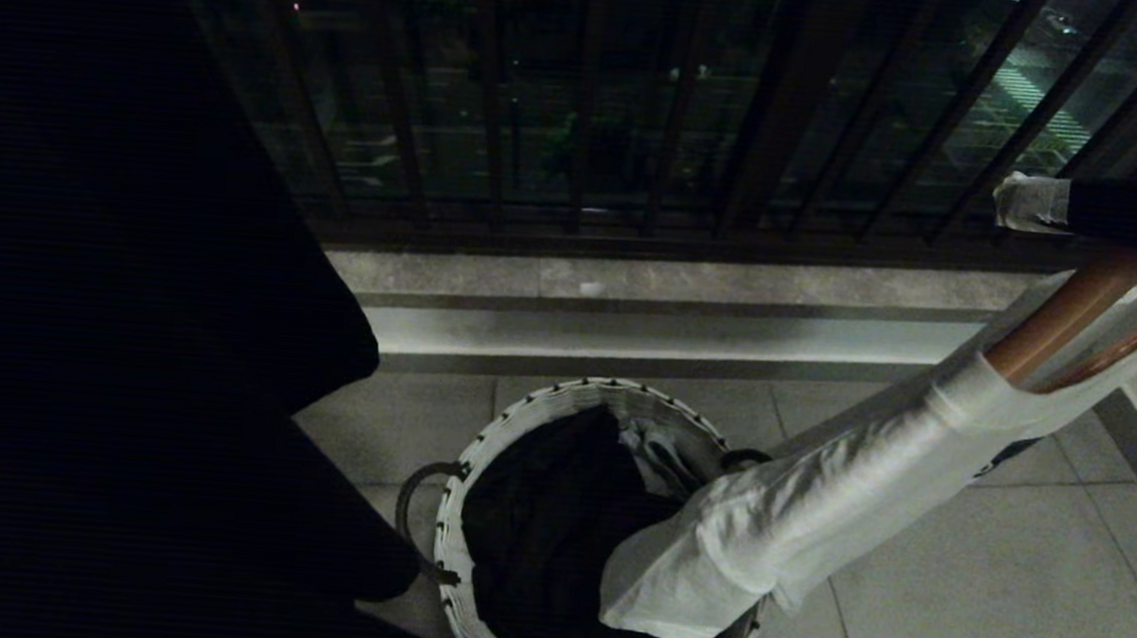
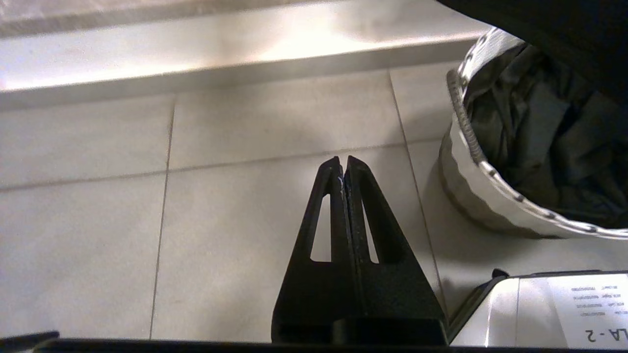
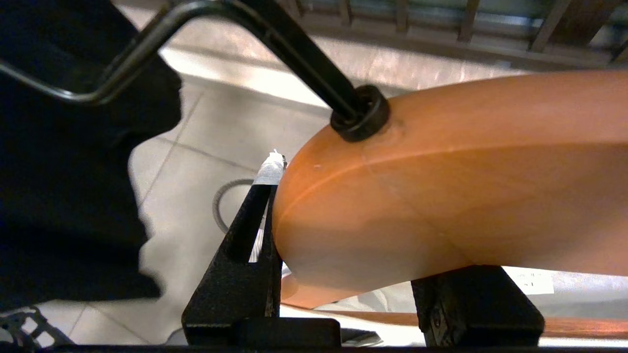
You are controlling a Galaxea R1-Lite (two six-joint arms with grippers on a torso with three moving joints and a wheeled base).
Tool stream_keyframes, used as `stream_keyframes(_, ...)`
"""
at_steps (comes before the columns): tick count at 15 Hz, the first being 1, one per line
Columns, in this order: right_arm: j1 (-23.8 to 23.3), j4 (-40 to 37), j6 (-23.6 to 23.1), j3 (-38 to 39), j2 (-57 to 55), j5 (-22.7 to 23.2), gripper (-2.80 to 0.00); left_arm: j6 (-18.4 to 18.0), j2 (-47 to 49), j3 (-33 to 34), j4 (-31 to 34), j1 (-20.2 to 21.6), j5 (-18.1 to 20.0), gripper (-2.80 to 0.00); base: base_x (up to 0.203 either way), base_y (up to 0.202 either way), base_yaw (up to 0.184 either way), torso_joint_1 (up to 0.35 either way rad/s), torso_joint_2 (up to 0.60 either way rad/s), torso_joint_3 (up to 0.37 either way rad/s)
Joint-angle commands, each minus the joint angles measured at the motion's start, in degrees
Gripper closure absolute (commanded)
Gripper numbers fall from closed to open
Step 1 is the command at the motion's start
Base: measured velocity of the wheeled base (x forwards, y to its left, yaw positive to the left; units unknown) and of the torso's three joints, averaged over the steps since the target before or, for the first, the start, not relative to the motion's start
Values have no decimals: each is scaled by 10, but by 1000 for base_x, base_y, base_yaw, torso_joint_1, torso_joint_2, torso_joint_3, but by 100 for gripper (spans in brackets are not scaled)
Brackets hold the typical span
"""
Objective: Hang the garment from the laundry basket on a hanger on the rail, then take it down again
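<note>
My right gripper [image 1: 1037, 204] [image 3: 368, 220] is shut on the orange wooden hanger [image 1: 1080, 305] [image 3: 441, 186] at its middle, just below the black metal hook [image 3: 294, 44]. A white garment [image 1: 795, 515] is pulled over the hanger's lower arm. Its free end droops into the laundry basket [image 1: 563, 399] [image 2: 490, 171], a round basket with a white patterned rim and dark cloth [image 1: 543, 537] inside. My left gripper [image 2: 343, 164] is shut and empty, low over the floor tiles beside the basket. The rail is out of view.
A dark window grille [image 1: 583, 110] stands behind a pale stone ledge [image 1: 681, 287] at the back. A large black shape [image 1: 128, 328] fills the left of the head view. Grey floor tiles [image 1: 1010, 590] lie right of the basket.
</note>
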State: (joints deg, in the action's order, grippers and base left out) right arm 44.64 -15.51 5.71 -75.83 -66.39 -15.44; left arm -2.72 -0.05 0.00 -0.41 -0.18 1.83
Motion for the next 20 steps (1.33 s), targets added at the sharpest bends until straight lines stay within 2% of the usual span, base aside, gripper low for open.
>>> stream_keyframes(1,0,-1,1,3,6,-4,0,0,0,1,0,0,0,0,0,0,0,2,2,209)
stream_keyframes(20,0,3,2,29,25,-3,0,0,0,2,0,0,0,0,0,0,0,1,1,201)
